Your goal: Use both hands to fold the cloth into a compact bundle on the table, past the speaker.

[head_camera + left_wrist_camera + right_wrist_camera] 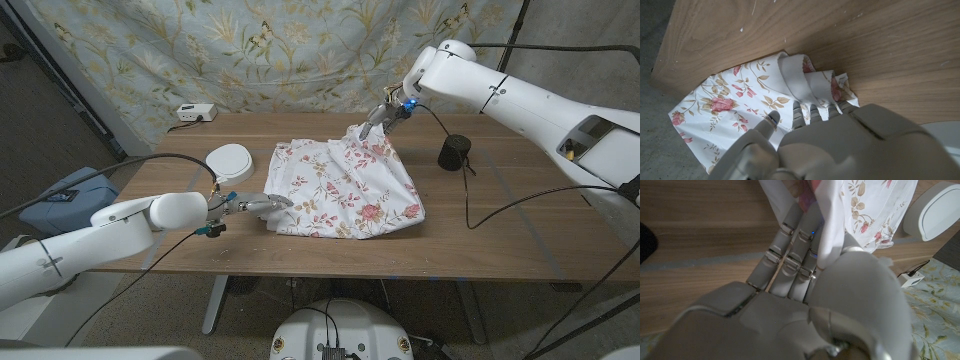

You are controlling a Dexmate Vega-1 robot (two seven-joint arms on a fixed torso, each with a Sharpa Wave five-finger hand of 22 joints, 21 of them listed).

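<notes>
On the counter (480,235), mid-surface, the cloth (345,190) is lying half-gathered, just left of the speaker (454,152); the right hand (376,120) is pinching its far corner and the left hand (250,203) is open at its near-left edge. Risk: the thin pinch is likely slipping if the right hand is pulling, and a rightward carry is risking brushing the speaker.

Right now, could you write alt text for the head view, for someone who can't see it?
A floral cloth lies on a wooden table; the right hand lifts its far corner while the left hand reaches its near edge. A white round speaker sits left, a black cylinder right.
</notes>
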